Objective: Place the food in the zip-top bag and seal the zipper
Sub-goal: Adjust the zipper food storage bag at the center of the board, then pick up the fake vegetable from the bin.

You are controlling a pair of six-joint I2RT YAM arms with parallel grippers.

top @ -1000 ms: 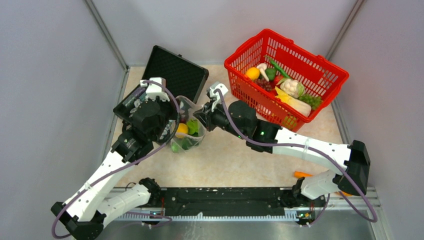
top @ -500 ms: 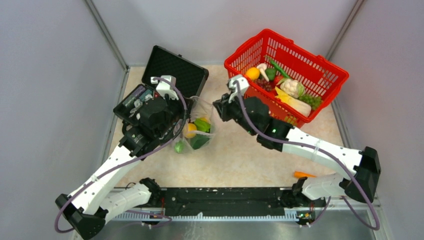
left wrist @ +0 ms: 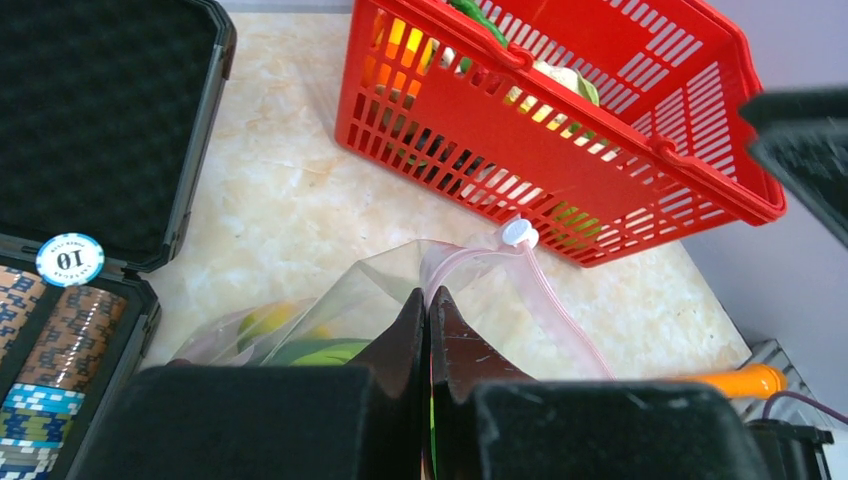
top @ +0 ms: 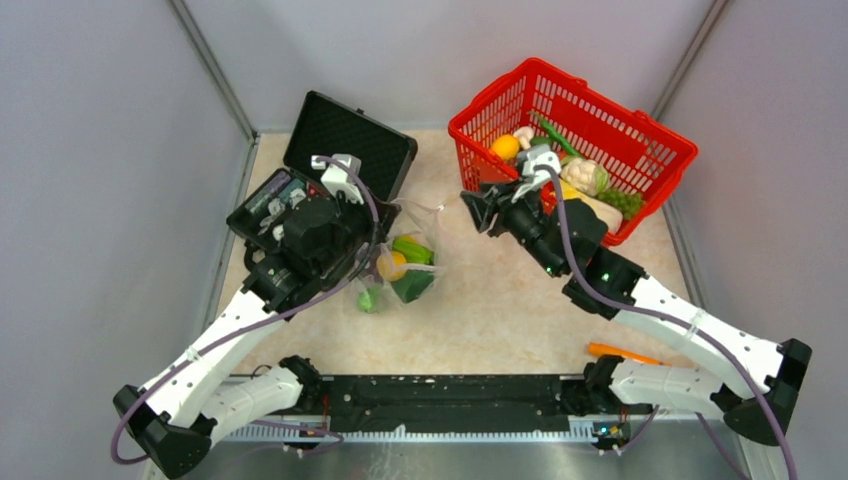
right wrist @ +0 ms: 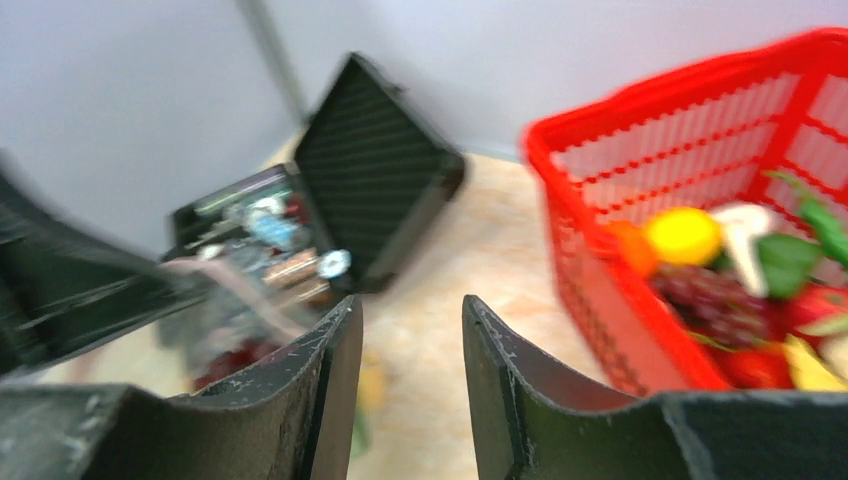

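Two changes: the right tool (right wrist: 408, 305) has swung from the zip-top bag (top: 405, 262) to the red basket (top: 640, 135), jaws parted, empty. Beside the black case (top: 350, 135), the left tool (left wrist: 428, 305) clamps the bag's mouth; food (top: 412, 250) inside, zipper (left wrist: 560, 310) unsealed. More fetching judged next.

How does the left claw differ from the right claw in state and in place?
The left claw is shut and pinches the mouth edge of the zip-top bag; the right claw stands open and holds nothing. The left claw hangs next to the open black case; the right claw hangs beside the red basket. Both are black and two-fingered.
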